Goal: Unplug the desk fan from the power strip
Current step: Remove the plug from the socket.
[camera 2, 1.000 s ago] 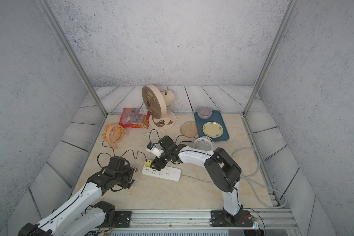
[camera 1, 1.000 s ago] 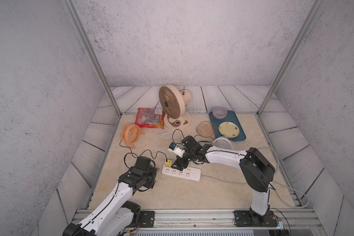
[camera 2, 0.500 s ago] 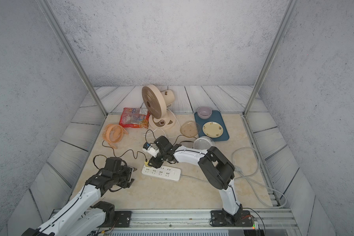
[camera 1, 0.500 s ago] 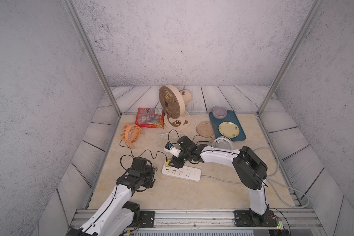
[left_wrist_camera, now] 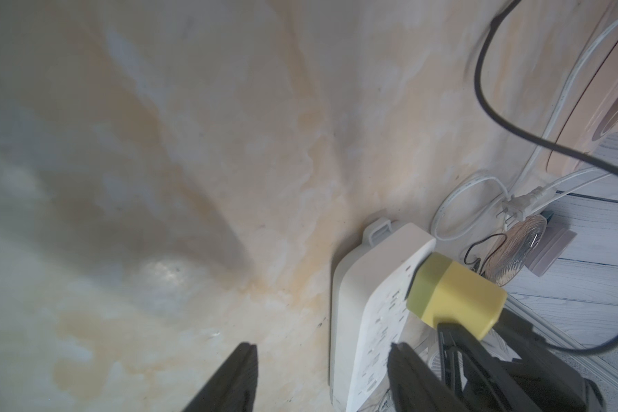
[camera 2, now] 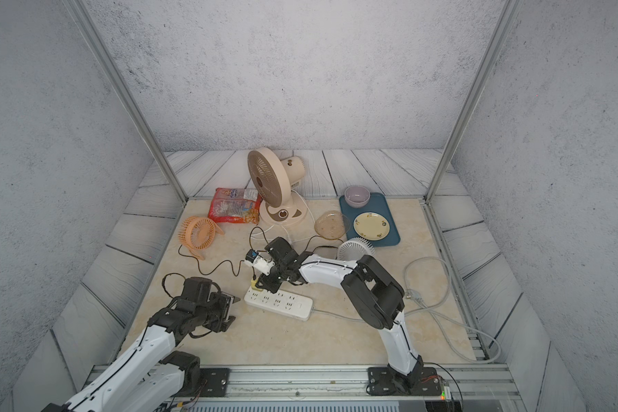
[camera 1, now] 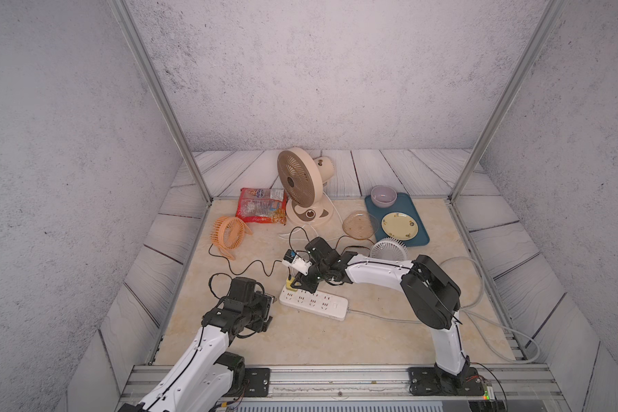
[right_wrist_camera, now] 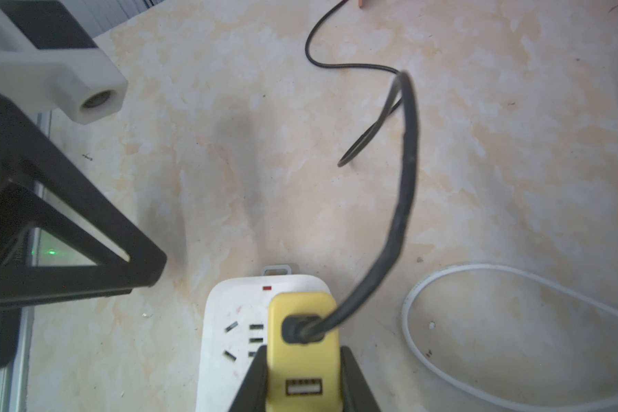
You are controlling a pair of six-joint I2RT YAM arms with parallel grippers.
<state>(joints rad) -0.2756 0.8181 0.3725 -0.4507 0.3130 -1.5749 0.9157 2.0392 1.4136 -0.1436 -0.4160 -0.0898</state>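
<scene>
The grasp is in hand: the yellow adapter (right_wrist_camera: 302,356), seated at the left end of the power strip (camera 1: 320,304) in the lower centre of both top views, is pinched between the right jaws. The left jaws stand open and empty just beside that end. A straight pull is called for next, probably with the strip pinned to the bench (camera 1: 336,342).
</scene>
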